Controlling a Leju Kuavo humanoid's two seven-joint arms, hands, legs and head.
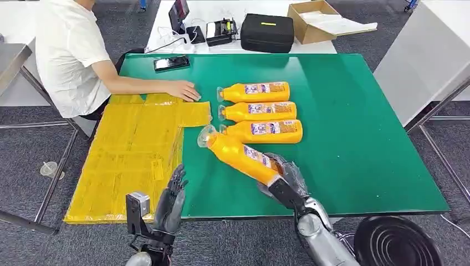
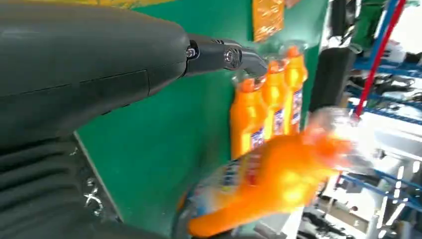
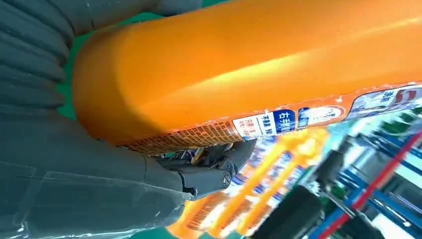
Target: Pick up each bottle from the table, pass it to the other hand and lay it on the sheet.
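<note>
My right hand (image 1: 284,178) grips the base end of an orange bottle (image 1: 238,153) with a clear cap, raised over the green table (image 1: 360,138) and pointing up-left. The right wrist view shows that bottle (image 3: 249,64) close up, with my fingers (image 3: 209,174) wrapped under it. Three more orange bottles lie side by side on the table behind: the far one (image 1: 255,91), the middle one (image 1: 259,111) and the near one (image 1: 263,132). My left hand (image 1: 169,202) is open at the table's near edge, beside the yellow sheet (image 1: 133,155). The left wrist view shows the held bottle (image 2: 268,184) blurred.
A person in a white shirt (image 1: 66,50) sits at the far left, one hand (image 1: 183,90) resting on the sheet's far edge. A phone (image 1: 172,63) lies on the table's far left. A black case (image 1: 267,33) and a cardboard box (image 1: 321,22) sit beyond. A black stool (image 1: 396,241) stands at my right.
</note>
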